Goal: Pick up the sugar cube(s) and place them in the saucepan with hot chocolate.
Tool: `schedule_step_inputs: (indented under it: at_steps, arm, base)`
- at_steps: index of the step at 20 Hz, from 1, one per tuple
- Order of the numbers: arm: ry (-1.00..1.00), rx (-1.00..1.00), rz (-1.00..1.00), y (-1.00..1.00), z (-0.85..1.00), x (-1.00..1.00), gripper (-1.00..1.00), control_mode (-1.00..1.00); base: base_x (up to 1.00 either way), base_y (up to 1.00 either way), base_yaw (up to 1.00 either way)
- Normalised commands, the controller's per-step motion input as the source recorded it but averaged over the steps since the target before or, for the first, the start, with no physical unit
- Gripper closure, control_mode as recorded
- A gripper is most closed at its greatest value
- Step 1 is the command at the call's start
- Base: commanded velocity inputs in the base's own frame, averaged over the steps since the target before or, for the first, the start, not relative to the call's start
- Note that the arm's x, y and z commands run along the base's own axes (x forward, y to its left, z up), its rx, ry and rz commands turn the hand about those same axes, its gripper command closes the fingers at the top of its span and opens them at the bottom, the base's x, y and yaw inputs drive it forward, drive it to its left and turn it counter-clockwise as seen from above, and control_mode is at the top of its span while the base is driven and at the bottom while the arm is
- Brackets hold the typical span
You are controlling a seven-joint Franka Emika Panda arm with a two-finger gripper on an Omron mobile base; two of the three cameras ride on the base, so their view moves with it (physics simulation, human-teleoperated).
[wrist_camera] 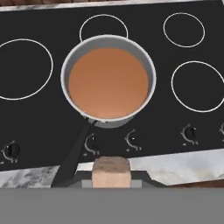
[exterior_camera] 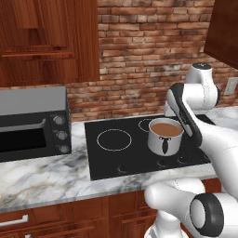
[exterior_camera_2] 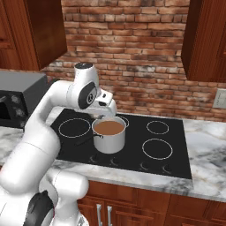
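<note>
Sugar cube [wrist_camera: 111,171] sits at the bottom centre of the hand view, pinched between the narrow jaws of the gripper [wrist_camera: 111,178]. The saucepan [wrist_camera: 108,83] with brown hot chocolate lies in the upper middle of that frame, on the black cooktop [wrist_camera: 26,122], its black handle [wrist_camera: 72,157] running down toward the lower left.

The main risk, as I judge it, is letting go too soon: the cube looks short of the pan's rim, so it could land on the cooktop or the marble counter edge [wrist_camera: 183,168]. A low approach might also knock the rim or handle and slop the liquid.

Room above the pan looks open; in the right base view, the arm [exterior_camera_2: 53,106] hangs near the pan's upper left.
</note>
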Motion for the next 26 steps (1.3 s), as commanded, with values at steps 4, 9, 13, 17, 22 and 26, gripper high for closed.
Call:
schedule_step_inputs:
  at_steps: [4,9,13,17,22,26]
  arm:
    - [0.18,0.00,0.00,-0.20,-0.18,0.64,1.00,-1.00]
    - [0.13,0.00,0.00,-0.05,-0.28,0.50,1.00,-1.00]
    - [0.13,0.00,0.00,0.00,-0.53,0.50,1.00,-1.00]
    - [0.11,0.00,0.00,-0.01,-0.43,0.48,1.00,-1.00]
    - [0.11,0.00,0.00,0.00,-0.38,0.21,1.00,-1.00]
    - [0.06,0.00,0.00,0.00,-0.42,0.20,1.00,-1.00]
  base:
    - [0.00,0.00,0.00]
    - [0.00,0.00,0.00]
    - [0.00,0.00,0.00]
    - [0.00,0.00,0.00]
    - [0.00,0.00,0.00]
    - [0.00,0.00,0.00]
